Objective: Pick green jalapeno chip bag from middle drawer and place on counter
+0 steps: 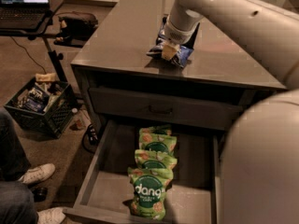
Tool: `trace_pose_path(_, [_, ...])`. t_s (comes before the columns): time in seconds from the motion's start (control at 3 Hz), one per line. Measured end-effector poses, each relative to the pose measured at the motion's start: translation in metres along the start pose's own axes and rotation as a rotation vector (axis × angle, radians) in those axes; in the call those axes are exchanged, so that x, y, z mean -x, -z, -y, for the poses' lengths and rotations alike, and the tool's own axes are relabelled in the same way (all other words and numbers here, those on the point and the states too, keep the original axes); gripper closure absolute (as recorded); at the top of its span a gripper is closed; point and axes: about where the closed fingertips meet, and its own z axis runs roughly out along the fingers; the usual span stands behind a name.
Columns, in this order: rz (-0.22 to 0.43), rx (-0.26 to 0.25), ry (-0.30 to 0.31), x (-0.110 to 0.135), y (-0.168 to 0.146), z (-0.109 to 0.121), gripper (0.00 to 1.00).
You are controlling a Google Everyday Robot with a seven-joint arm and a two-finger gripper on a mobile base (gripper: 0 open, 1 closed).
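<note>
The green jalapeno chip bag (pixel 183 56), dark navy with pale patches, is held in my gripper (pixel 169 50) just over the counter (pixel 121 36), close to its front edge. The gripper is shut on the bag, and the bag's lower edge sits at or very near the grey counter surface. My pale arm reaches in from the upper right. The middle drawer (pixel 98 174) stands pulled open below.
Several bright green "dang" bags (pixel 149 192) lie in a row in the open drawer. A shut drawer (pixel 161 109) sits above it. A dark crate (pixel 39 108) of items, a laptop stand (pixel 49 50) and a seated person's shoe (pixel 37 174) are on the floor at left.
</note>
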Motion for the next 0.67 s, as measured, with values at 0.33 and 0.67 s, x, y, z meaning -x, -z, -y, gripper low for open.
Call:
trace_pose_path(0.33, [-0.019, 0.039, 0.007, -0.0016, -0.0338, 0.0172, 1.0])
trace_pose_path(0.67, [-0.019, 0.039, 0.007, -0.0014, -0.0333, 0.0174, 0.82])
